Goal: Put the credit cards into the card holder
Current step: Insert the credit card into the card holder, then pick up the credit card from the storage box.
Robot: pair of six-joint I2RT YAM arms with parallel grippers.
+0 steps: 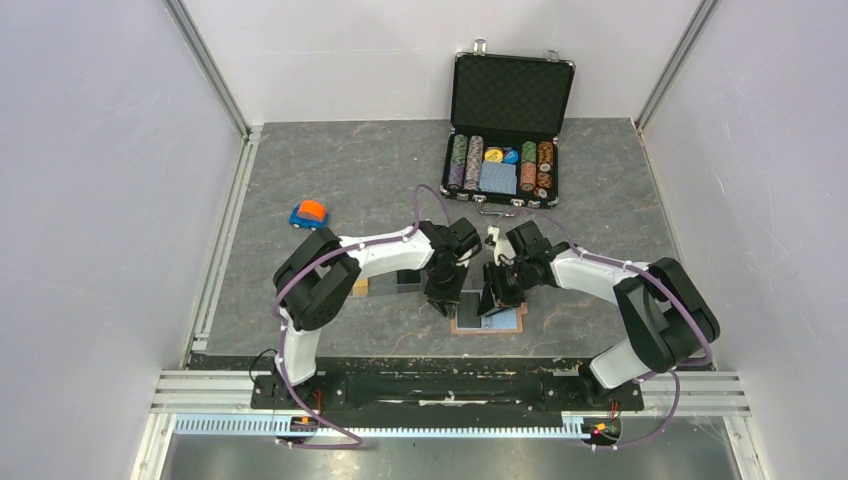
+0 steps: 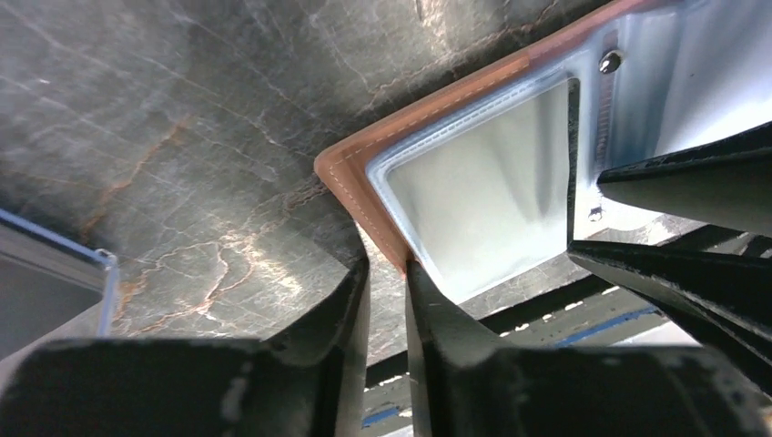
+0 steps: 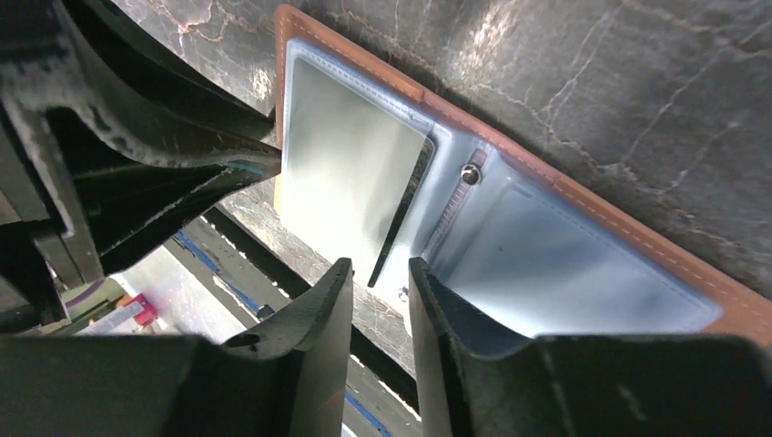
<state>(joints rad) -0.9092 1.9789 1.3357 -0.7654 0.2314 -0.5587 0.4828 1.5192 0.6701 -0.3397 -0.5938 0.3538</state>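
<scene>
Card holder (image 1: 508,321) lies open on the counter (image 1: 350,170) between both arms. Left gripper (image 2: 387,266) is narrowly open at its tan corner, and right gripper (image 3: 375,266) is nearly closed around a dark-edged credit card (image 3: 401,214) corner — pinching or not, can't tell.

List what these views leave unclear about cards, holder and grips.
- Top: the left gripper and right gripper cover part of the holder; some of its inside is hidden.
- Left wrist: whether the left gripper pinches the holder's edge; fingertips hide the contact.
- Right wrist: glare washes out the card's colour; whether the right gripper grips it is unclear.
</scene>
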